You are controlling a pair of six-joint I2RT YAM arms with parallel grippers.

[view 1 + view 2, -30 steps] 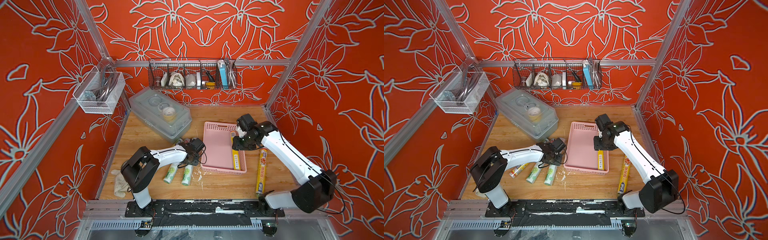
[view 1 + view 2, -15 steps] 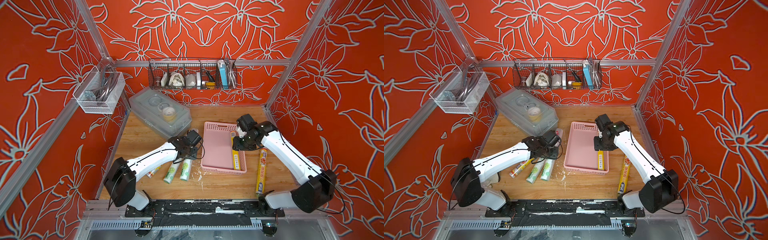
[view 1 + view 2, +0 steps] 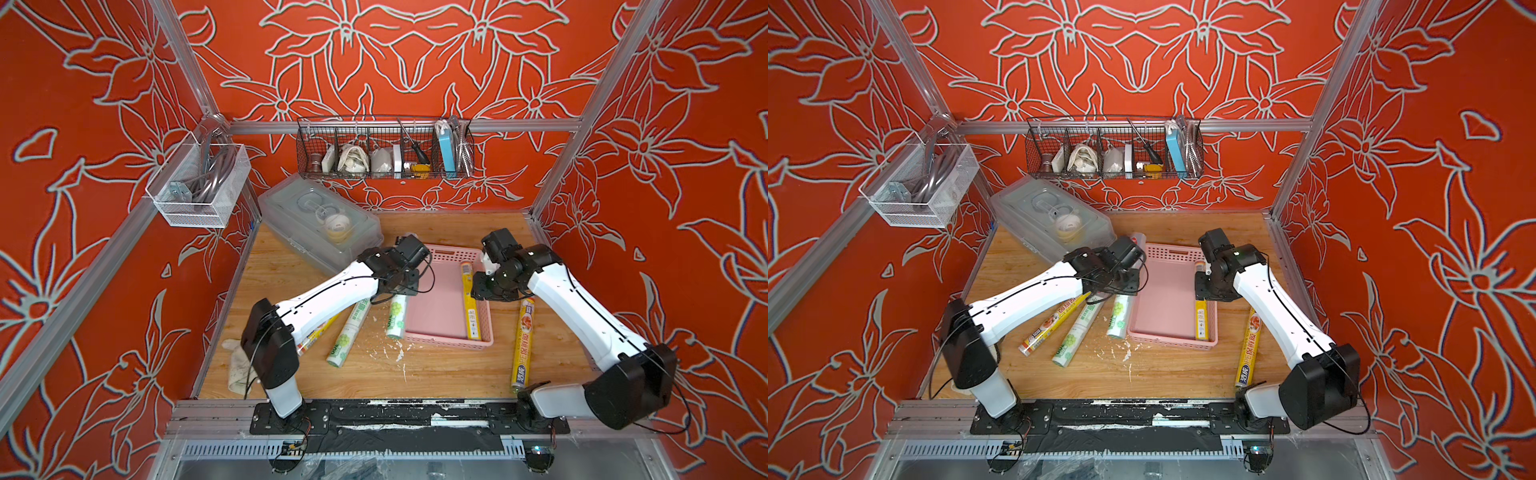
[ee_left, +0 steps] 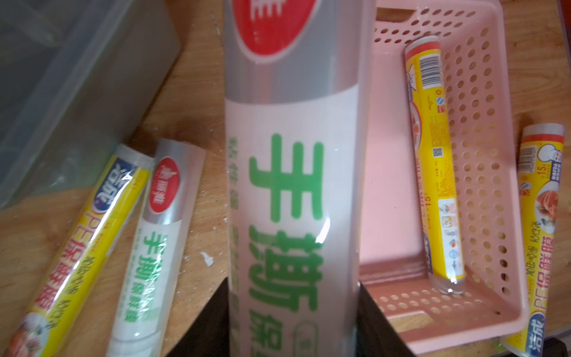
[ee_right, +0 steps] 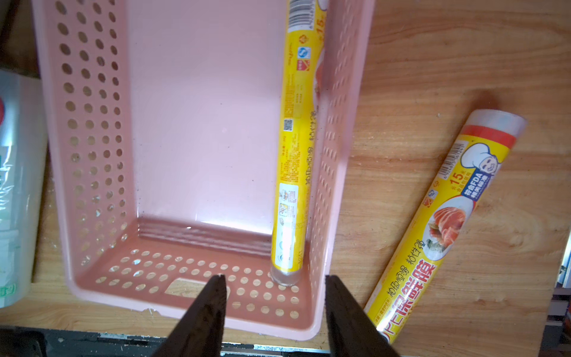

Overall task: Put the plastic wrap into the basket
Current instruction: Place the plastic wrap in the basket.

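Note:
My left gripper (image 4: pixel 293 281) is shut on a white-and-green plastic wrap roll (image 4: pixel 290 185) with a red label. It holds that roll (image 3: pixel 395 318) tilted beside the left rim of the pink basket (image 3: pixel 449 344). One yellow roll (image 3: pixel 469 303) lies inside the basket along its right wall (image 5: pixel 332 154). My right gripper (image 5: pixel 273 296) is open and empty above that end of the basket. A second yellow roll (image 3: pixel 523 340) lies on the table right of the basket. Left of it lie a white-and-green roll (image 3: pixel 1077 332) and a third yellow roll (image 3: pixel 1050 326), partly under my left arm.
A clear lidded plastic box (image 3: pixel 320 224) stands at the back left. A black wire basket (image 3: pixel 384 149) hangs on the back wall and a white mesh basket (image 3: pixel 199 187) on the left wall. A crumpled cloth (image 3: pixel 237 365) lies at the front left.
My left arm has stretched out and raised the white-and-green roll off the table, carrying it back and right toward the basket. The right arm has hardly moved.

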